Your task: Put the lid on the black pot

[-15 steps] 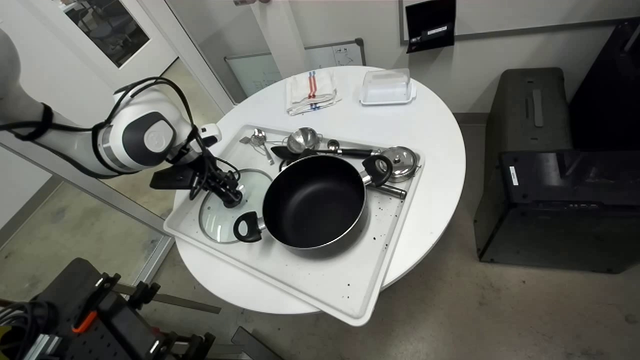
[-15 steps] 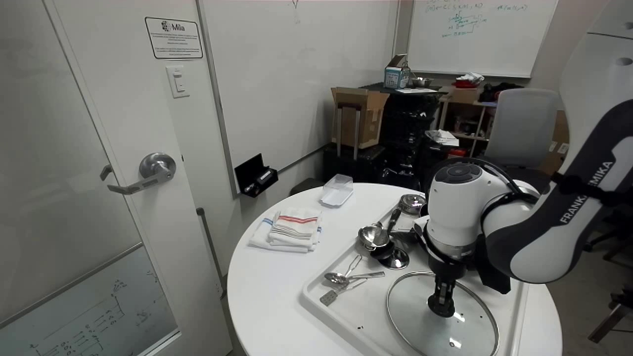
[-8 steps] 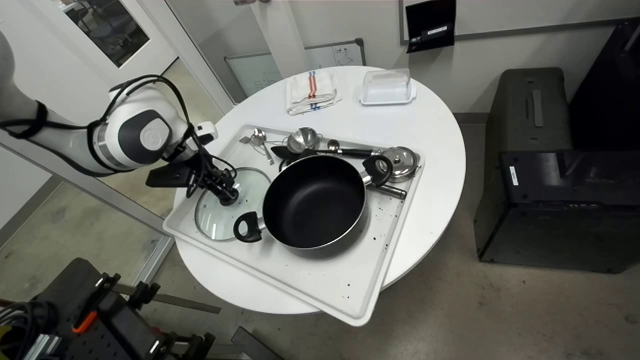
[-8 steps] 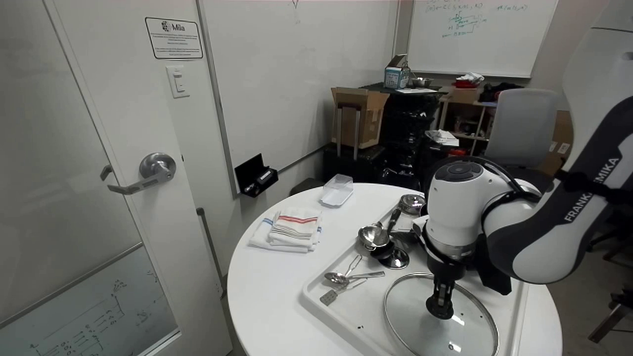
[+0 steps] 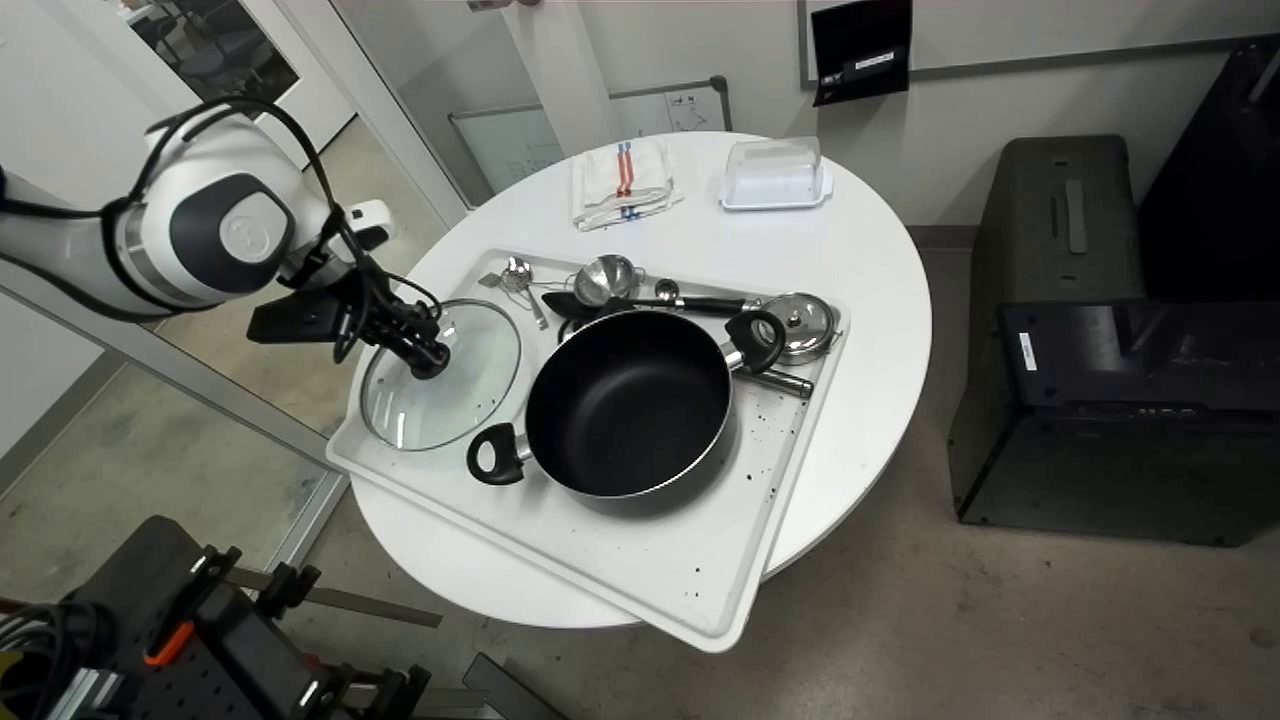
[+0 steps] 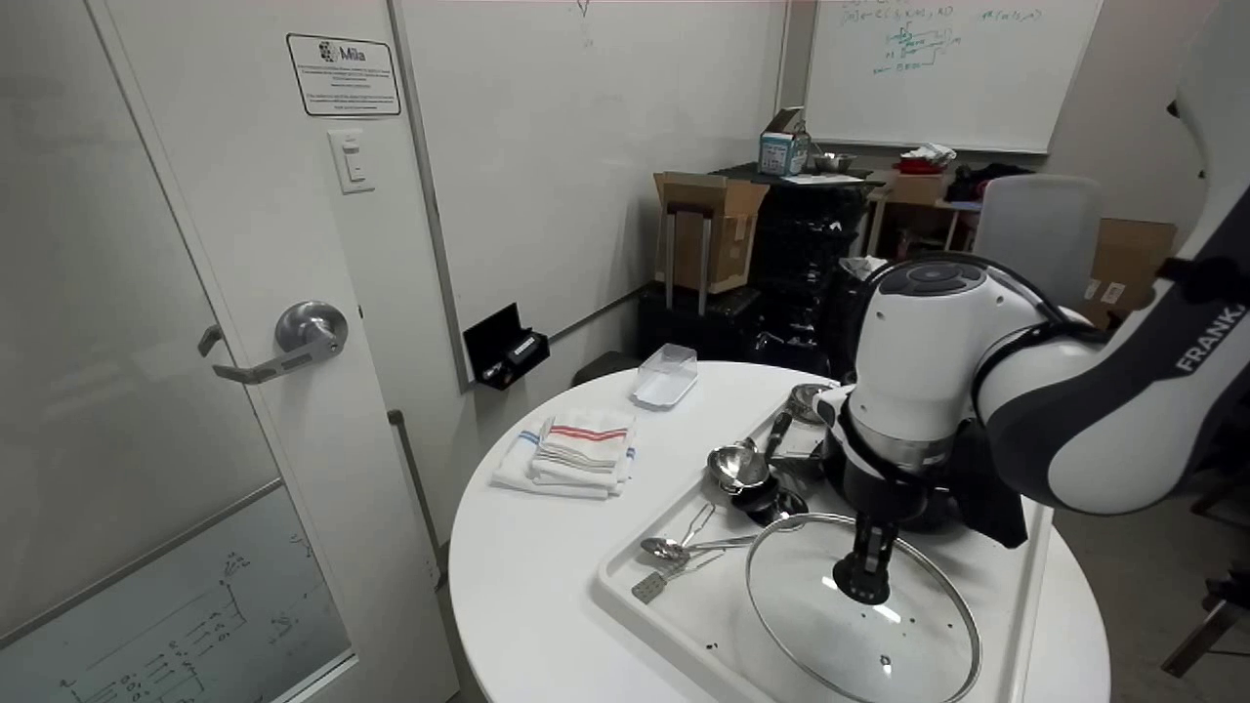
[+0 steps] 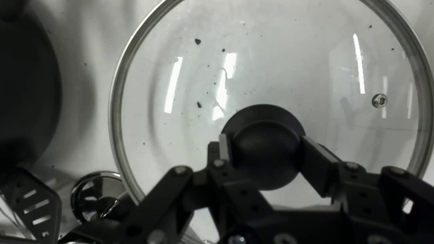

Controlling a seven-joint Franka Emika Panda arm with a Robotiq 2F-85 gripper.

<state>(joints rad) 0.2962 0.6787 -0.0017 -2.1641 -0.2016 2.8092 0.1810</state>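
Note:
The lid is round clear glass with a metal rim (image 5: 482, 352) and hangs above the left part of the tray, beside the pot, in an exterior view. It also shows in an exterior view (image 6: 913, 640) and fills much of the wrist view (image 7: 288, 67). My gripper (image 7: 264, 145) is shut on the lid's dark centre knob, with one finger on each side. The gripper also shows in both exterior views (image 5: 430, 362) (image 6: 864, 578). The black pot (image 5: 630, 405) stands open and upright on the tray. Part of it shows at the wrist view's left edge (image 7: 23, 88). The arm hides it in an exterior view.
A white tray (image 5: 620, 560) lies on a round white table (image 5: 870, 400). Small utensils (image 5: 515, 275), a metal strainer (image 5: 605, 280) and a small shiny lidded pot (image 5: 800, 325) lie along its back edge. Folded towels (image 5: 625, 185) and a clear-lidded dish (image 5: 773, 175) stand behind.
The arm has moved up and away from the black pot, carrying the lid with it. The lid has risen from near the tray. The pot and utensils have not moved.

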